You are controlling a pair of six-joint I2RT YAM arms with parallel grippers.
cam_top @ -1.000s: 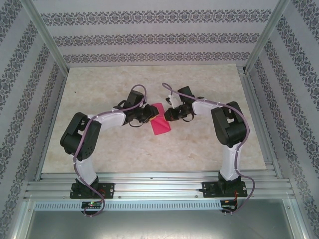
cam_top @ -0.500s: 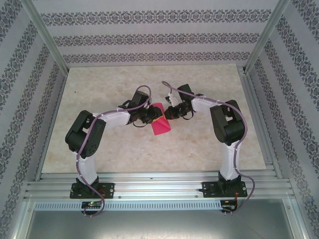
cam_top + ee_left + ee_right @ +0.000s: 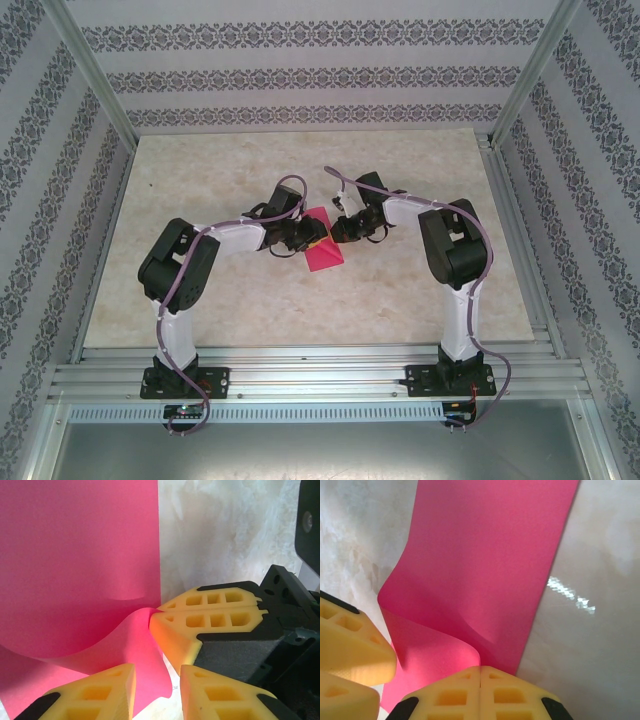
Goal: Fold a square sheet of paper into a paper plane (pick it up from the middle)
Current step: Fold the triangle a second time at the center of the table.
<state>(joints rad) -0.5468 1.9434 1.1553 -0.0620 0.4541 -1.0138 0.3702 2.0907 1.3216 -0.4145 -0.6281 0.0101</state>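
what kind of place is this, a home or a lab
Probably a lab test cell: an aluminium frame and patterned wall panels enclose a table, with left arm and right arm bolted on.

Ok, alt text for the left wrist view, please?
Bright pink paper lies on a pale marbled table, one edge curled up and pinched by the right end effector, its yellow fingers shut together. The left end effector hangs open at the bottom of the frame, over the paper's near edge.
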